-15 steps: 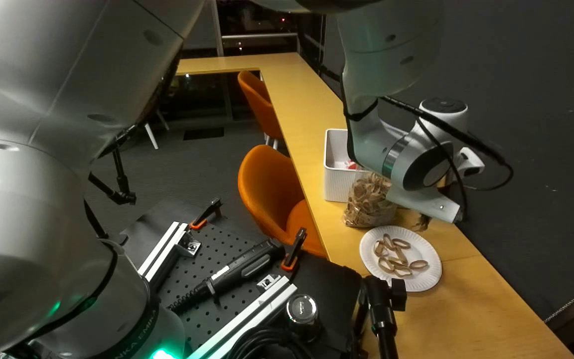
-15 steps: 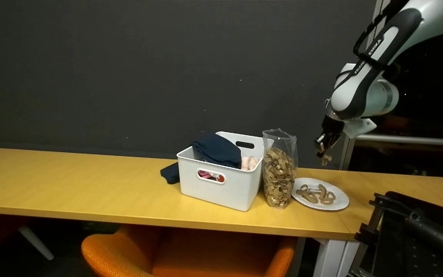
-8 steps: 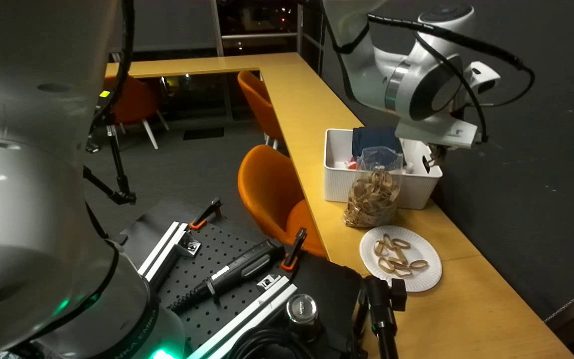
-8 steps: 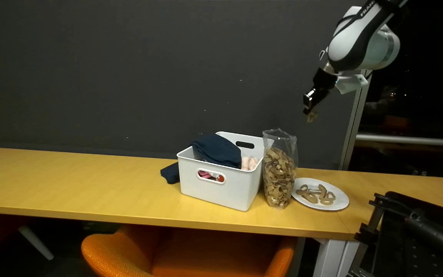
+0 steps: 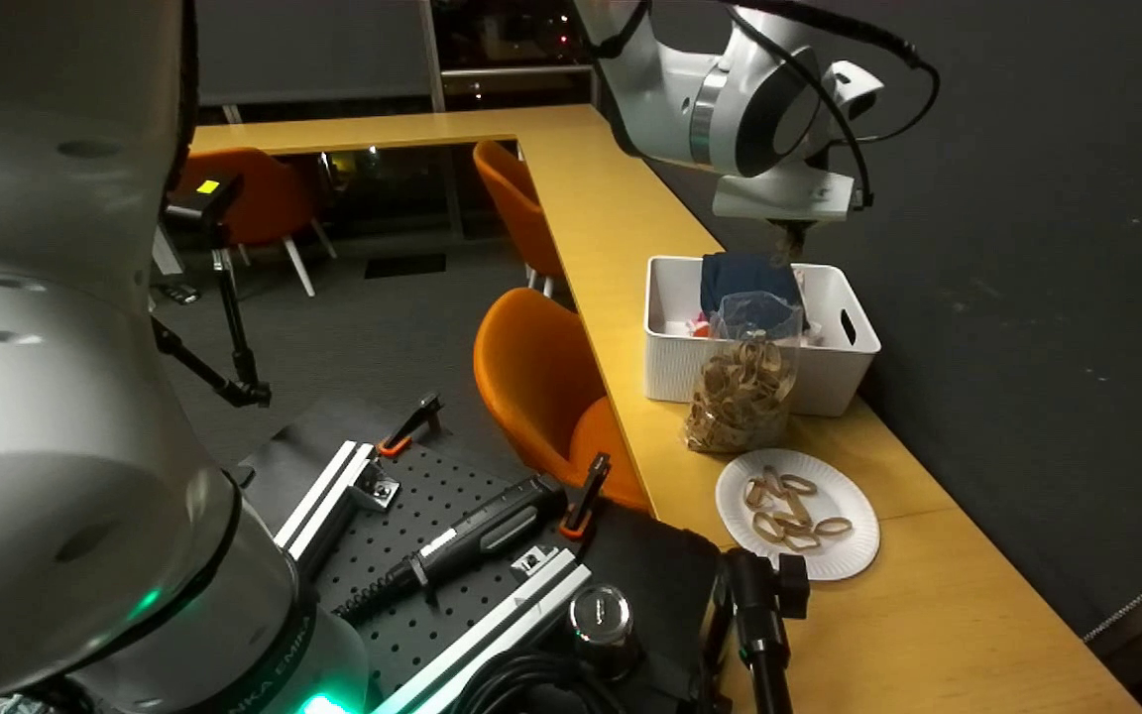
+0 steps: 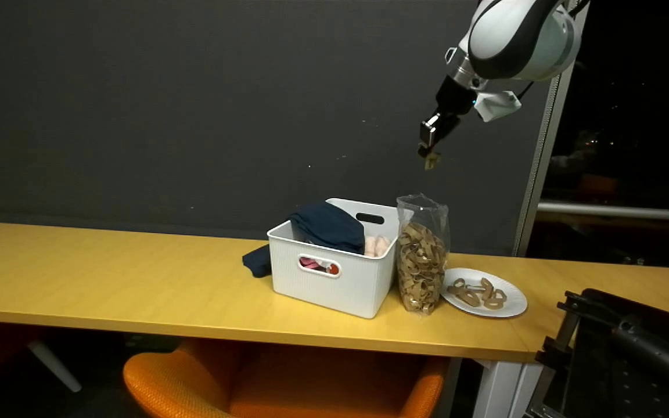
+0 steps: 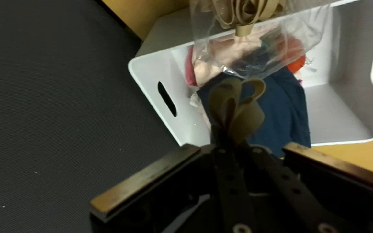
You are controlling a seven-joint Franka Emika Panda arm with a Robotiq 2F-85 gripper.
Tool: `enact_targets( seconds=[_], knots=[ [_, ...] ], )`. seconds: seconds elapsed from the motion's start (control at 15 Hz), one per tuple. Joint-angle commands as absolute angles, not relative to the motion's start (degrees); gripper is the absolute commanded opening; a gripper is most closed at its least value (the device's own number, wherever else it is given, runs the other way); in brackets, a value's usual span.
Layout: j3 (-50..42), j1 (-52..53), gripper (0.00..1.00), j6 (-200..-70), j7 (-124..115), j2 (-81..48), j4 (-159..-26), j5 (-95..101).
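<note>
A white rectangular plastic basket stands beside a clear plastic bag of tan bands. Higher up, a black metal gripper pinches flat tan loops between its jaws; only the wrist view shows their folds clearly.

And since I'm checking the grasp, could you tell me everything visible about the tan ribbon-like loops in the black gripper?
The tan ribbon-like loops look like matte rubber and curl outward in different directions; with the blur, I can't tell whether they're one folded band or several. The black gripper pinches one end; the rest hangs free, touching nothing else. In an exterior view they show above the upright clear plastic bag, with a gap between.
</note>
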State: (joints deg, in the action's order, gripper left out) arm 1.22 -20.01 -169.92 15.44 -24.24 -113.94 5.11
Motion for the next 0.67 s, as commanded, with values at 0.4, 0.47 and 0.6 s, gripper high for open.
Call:
enact_targets(
  seconds=[0.4,0.47,0.6],
  knots=[
    [4.4,-20.9,0.02,-171.5,19.5,-28.6,-116.5,2.6],
    [4.3,-21.1,0.02,-171.6,19.8,-29.6,-115.9,2.8],
    [3.3,-20.7,0.02,-172.3,19.5,-31.1,-114.7,3.7]
  ],
)
